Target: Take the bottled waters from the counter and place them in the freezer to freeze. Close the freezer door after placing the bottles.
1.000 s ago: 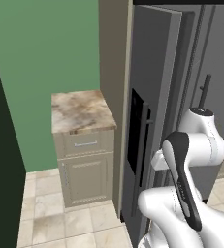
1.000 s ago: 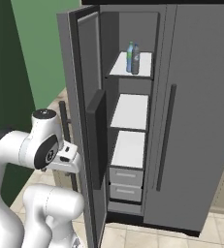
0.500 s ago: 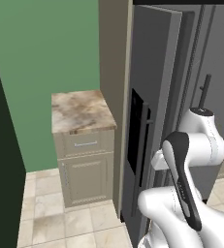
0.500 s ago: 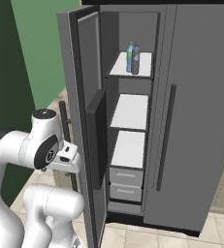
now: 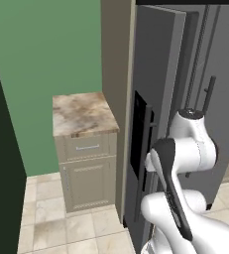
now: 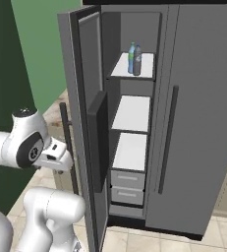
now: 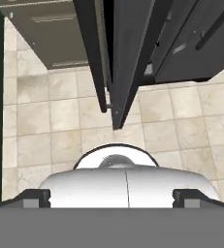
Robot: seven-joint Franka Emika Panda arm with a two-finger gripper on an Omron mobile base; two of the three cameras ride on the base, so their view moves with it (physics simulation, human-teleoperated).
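White arm folded beside open freezer door (image 6: 83,123), hand (image 6: 56,156) pointing down in front of door's free edge near bar handle (image 6: 68,147), jaws spread wide, holding nothing. Two bottles (image 6: 134,59) upright together on freezer (image 6: 132,113) top shelf. Counter (image 5: 81,114) left of door.

My arm's folded up tight, elbow raised, wrist bent so the hand faces straight down. My gripper (image 7: 111,196) has its jaws spread wide with nothing between them, fingertips (image 7: 36,197) far apart.
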